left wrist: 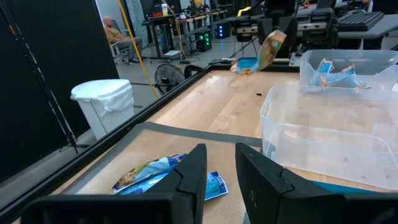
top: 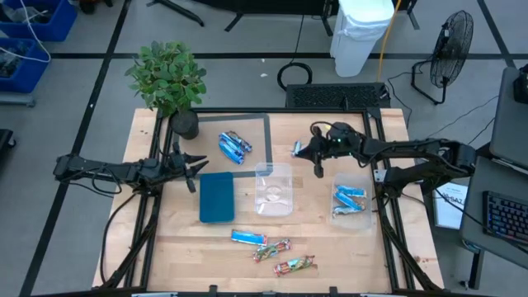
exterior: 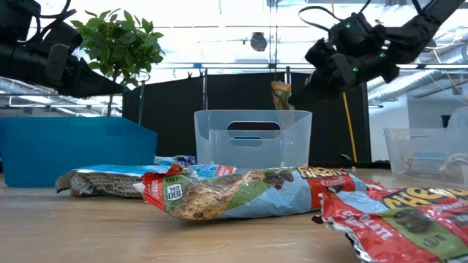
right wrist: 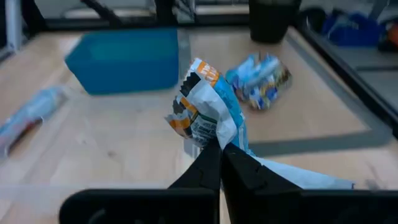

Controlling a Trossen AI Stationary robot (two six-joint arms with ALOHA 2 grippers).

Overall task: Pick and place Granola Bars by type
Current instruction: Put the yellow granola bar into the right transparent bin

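Note:
My right gripper [top: 312, 151] hangs above the table's far middle, shut on a light blue-and-white granola bar [right wrist: 208, 106]. The same bar [exterior: 281, 95] shows lifted in the low view. My left gripper [top: 196, 171] waits open beside the teal tray [top: 217, 196]; its fingers [left wrist: 186, 177] point past several darker blue bars [left wrist: 158, 175] lying on the grey mat [top: 266, 136]. More light blue bars [top: 348, 198] lie in the right clear tub. One blue bar [top: 247, 238] and two red/green bars [top: 272, 248] [top: 294, 265] lie flat near the table's near edge. My right gripper [right wrist: 221, 149] pinches the light blue-and-white bar between its two fingertips, by the crumpled wrapper end [right wrist: 214, 138]. The fingers come from the table's right. The bar is lifted clear of the table, and its free end sticks out beyond the fingertips toward the left.
An empty clear tub [top: 274, 188] stands at the table's middle, just near of the right gripper. The right clear tub [top: 353, 216] sits by the right edge. A potted plant [top: 169, 82] stands at the far left corner. Black frame rails [top: 381, 177] border the table.

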